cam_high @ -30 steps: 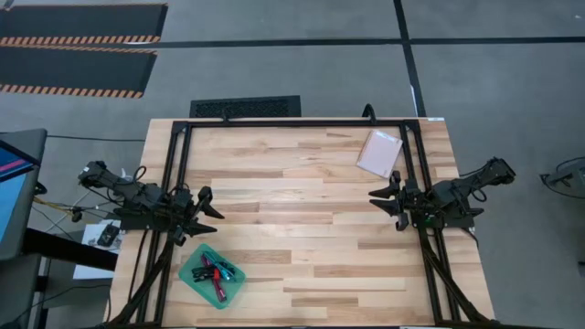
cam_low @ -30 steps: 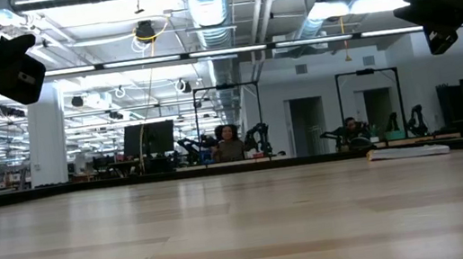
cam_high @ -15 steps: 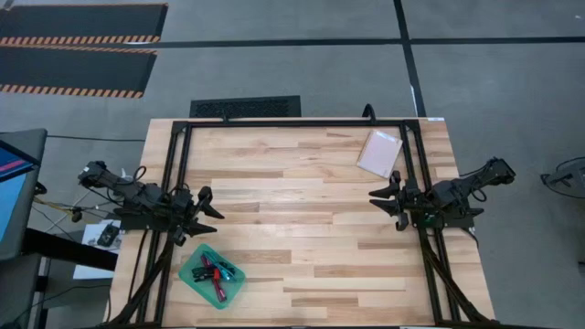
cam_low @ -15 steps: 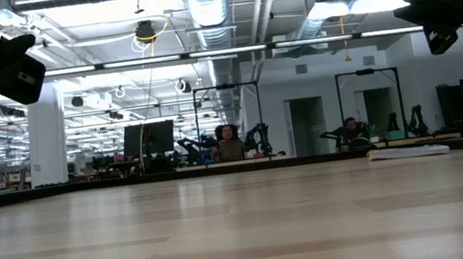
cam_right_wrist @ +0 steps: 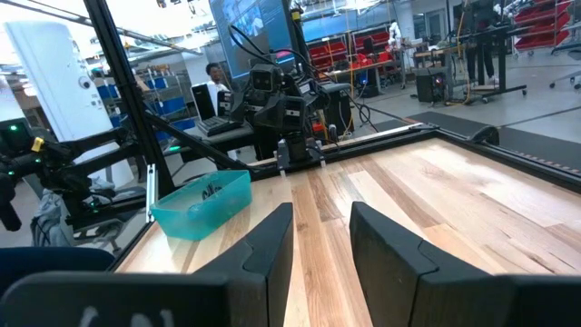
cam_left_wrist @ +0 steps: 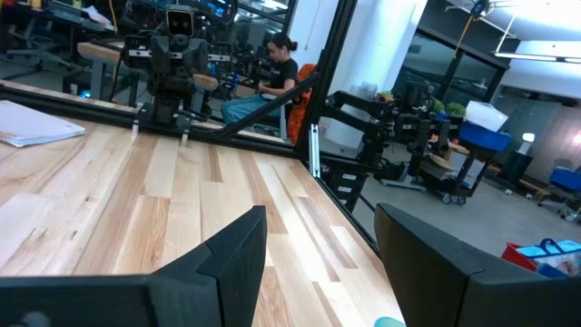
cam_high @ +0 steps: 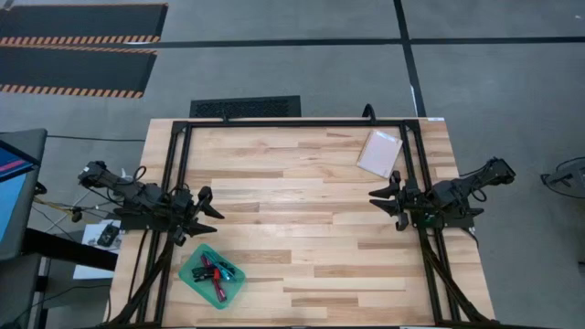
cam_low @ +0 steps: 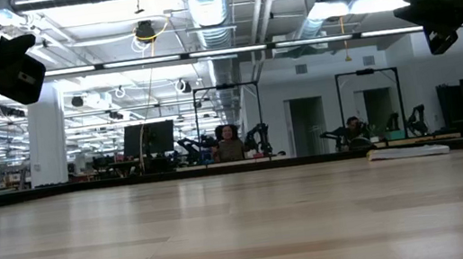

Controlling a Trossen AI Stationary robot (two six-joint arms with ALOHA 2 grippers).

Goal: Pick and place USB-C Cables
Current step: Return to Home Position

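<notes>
The USB-C cables [cam_high: 218, 272] lie bundled in a teal tray [cam_high: 196, 280] near the table's near-left corner; magenta, red, black and teal strands show in the high view. In the right wrist view the tray's open top shows too, with dark cable strands inside. My left gripper [cam_high: 207, 209] hovers open just beyond the tray's far side, above the table, its fingers [cam_left_wrist: 231, 259] about half open. My right gripper [cam_high: 380, 203] is open at the table's right side, facing left, far from the tray.
A white-pink flat packet [cam_high: 379, 153] lies on the far-right part of the table, also seen as packet [cam_low: 407, 152]. A black frame [cam_high: 292, 122] runs round the table's far, left and right sides. Bare wood spans the middle [cam_high: 292, 219]. A person [cam_left_wrist: 277, 68] sits beyond the table.
</notes>
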